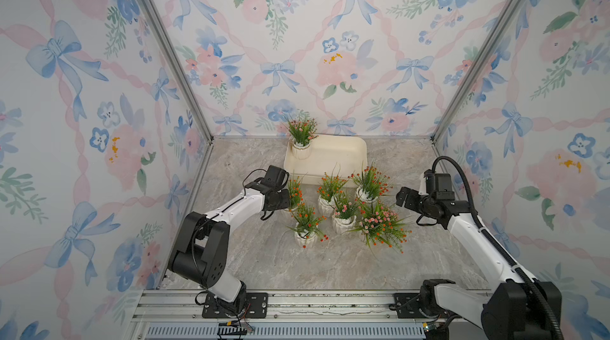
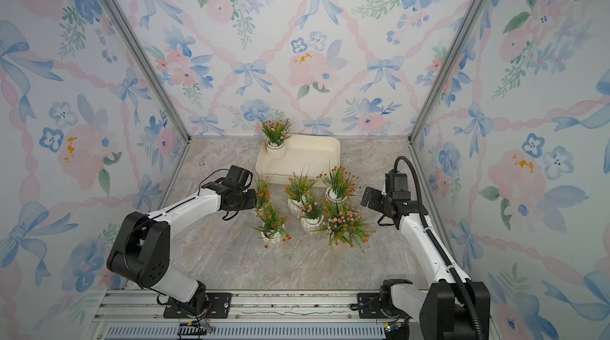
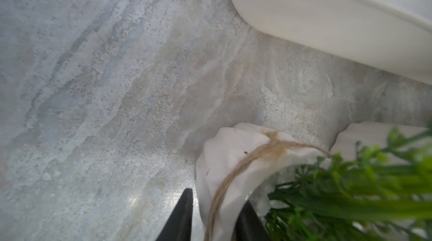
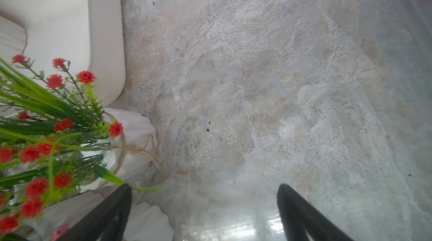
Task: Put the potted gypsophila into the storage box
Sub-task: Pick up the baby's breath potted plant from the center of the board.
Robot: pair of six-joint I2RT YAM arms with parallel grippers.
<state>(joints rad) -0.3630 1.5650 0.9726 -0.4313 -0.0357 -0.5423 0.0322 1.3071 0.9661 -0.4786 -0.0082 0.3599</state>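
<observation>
The cream storage box [image 1: 343,157] [image 2: 317,153] sits at the back of the table, with one potted gypsophila [image 1: 301,148] with pink blossoms in its left corner. Several more pots stand in a cluster in front of it. My left gripper [image 1: 285,201] [image 3: 217,195] is at the leftmost pot [image 1: 293,190] [image 3: 224,155], orange-flowered and tied with twine. One finger is inside the rim and one outside, and a sliver of table shows beside the outer finger. My right gripper [image 1: 404,196] [image 4: 205,186] hovers wide open to the right of the cluster, holding nothing.
The other pots [image 1: 305,237] [image 1: 330,203] [image 1: 343,221] [image 1: 366,193] [image 1: 383,226] crowd together with overlapping sprigs. A red-flowered pot [image 4: 133,139] lies close to my right gripper's finger. The box's wall [image 3: 327,17] stands just beyond the left gripper. Patterned walls enclose the table.
</observation>
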